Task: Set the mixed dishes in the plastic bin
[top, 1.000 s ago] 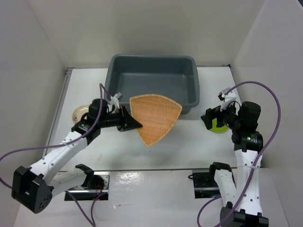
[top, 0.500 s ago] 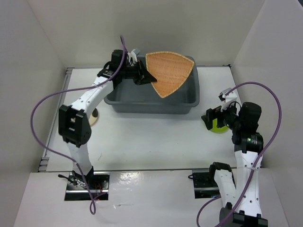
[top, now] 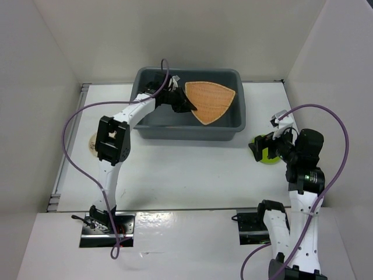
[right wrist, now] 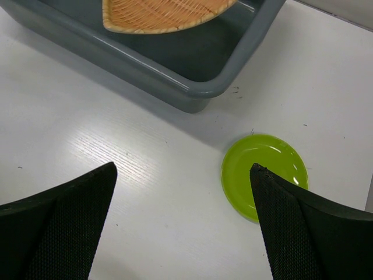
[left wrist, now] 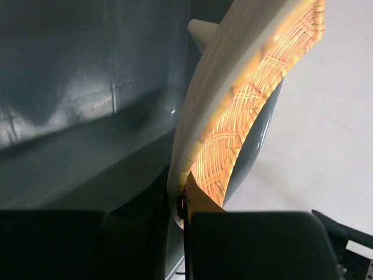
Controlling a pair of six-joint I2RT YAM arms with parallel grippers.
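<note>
— What stands around the table (top: pixel 175 169)?
— Plain white panels. A back wall (top: pixel 186 35) rises behind its far edge, with a left wall (top: pixel 29 116) and a right wall (top: pixel 341 70) closing in at either side.
— And the tabletop itself?
— White and evenly lit. A metal rail (top: pixel 67 146) runs along its left edge, and a glossy strip (top: pixel 186 224) at its near edge reflects soft light.

A robotics lab test cell is shown. A white table (top: pixel 175 169) is boxed in by plain white panels (top: pixel 52 58) on three sides. Two white robot arms (top: pixel 111 140) are bolted at its near edge on metal plates (top: pixel 125 230), and purple cables (top: pixel 315 106) are looped from them. A grey bin (top: pixel 186 131) and a green plate (right wrist: pixel 265 175) are laid on it.
</note>
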